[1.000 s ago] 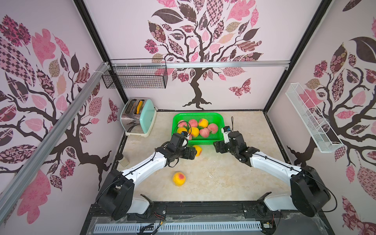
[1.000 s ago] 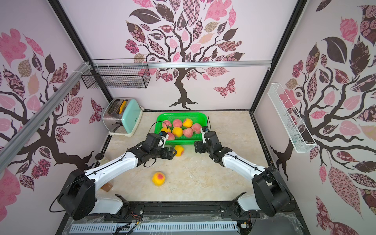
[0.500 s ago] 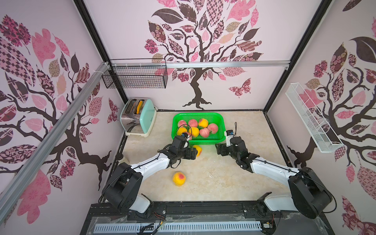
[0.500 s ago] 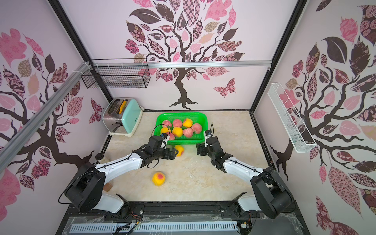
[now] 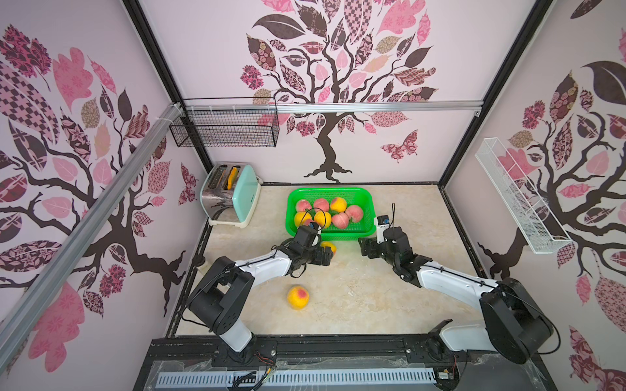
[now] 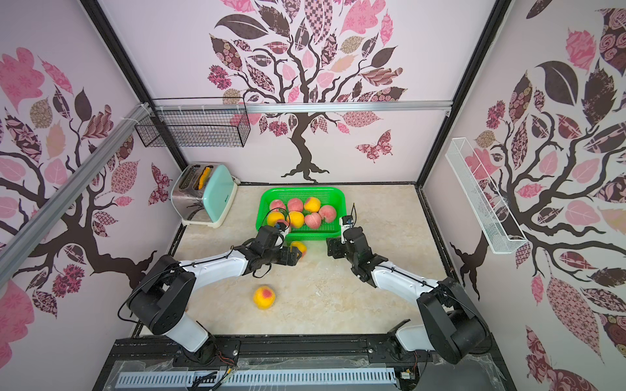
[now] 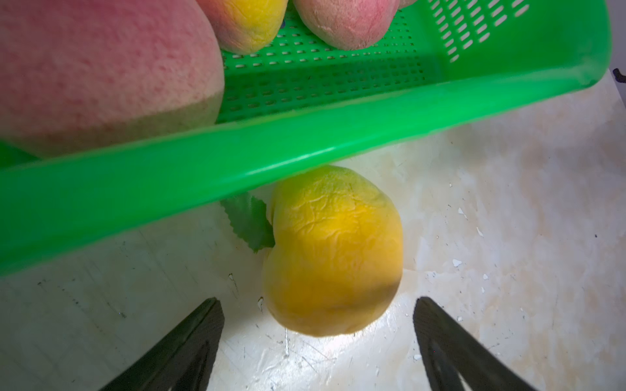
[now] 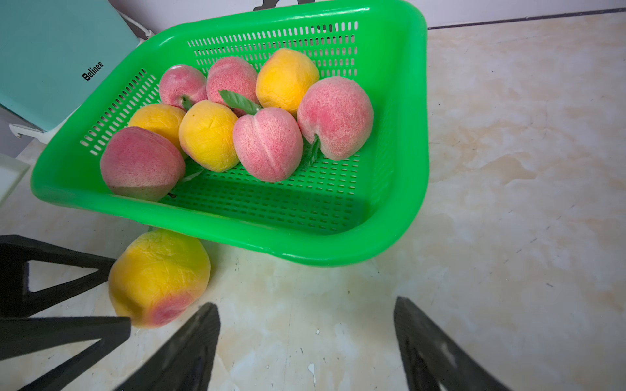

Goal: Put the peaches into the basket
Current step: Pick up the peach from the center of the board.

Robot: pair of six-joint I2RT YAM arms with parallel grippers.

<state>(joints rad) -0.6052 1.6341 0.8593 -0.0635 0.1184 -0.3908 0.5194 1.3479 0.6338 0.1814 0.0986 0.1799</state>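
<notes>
Here, the left gripper (image 7: 316, 304) is held spread, with nothing clasped. A yellow peach (image 7: 333, 257) is seen just ahead of its fingertips, beside the outer wall of the basket (image 7: 203, 176). Eight peaches (image 8: 267, 144) are piled inside, beyond it. The right gripper (image 8: 305, 303) is likewise parted and empty, pointed at the basket's near wall. A blushed peach (image 5: 298, 297) is seen on the table (image 5: 389, 304), nearer the front edge than the left gripper.

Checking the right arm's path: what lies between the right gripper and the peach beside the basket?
Only bare tabletop separates right gripper and peach, per the right wrist view.
</notes>
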